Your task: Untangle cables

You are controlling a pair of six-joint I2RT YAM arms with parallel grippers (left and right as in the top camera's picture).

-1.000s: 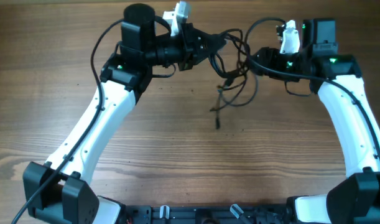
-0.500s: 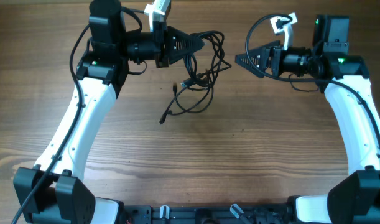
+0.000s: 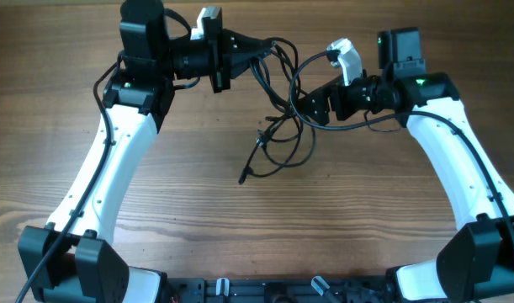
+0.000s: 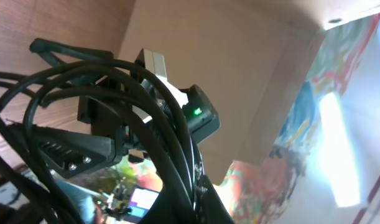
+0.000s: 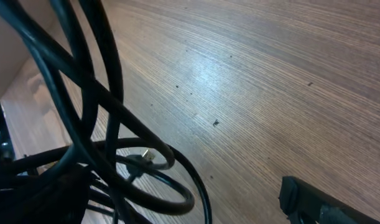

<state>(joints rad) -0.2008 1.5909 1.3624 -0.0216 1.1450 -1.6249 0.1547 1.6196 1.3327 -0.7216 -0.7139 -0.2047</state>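
The cables [image 3: 282, 139] are thin black cords in a loose tangle. The tangle hangs from my left gripper [image 3: 255, 50], which is shut on the top loops at the back of the table. One plug end [image 3: 244, 177] reaches the wood. In the left wrist view the cables [image 4: 146, 118] run down into the jaws [image 4: 199, 196]. My right gripper [image 3: 311, 105] is open, right beside the tangle's right side. In the right wrist view the cables [image 5: 96, 124] fill the left, with a small plug [image 5: 147, 157] among the loops. The jaws [image 5: 177, 196] are spread wide.
The wooden table [image 3: 257, 227] lies under the hanging loops. The left arm [image 3: 122, 160] and right arm [image 3: 458, 160] stretch along the two sides. The right arm's wrist with a green light [image 4: 193, 112] shows close in the left wrist view.
My right gripper has swung left and down, up against the tangle. My left gripper has turned, and the cables now hang further right.
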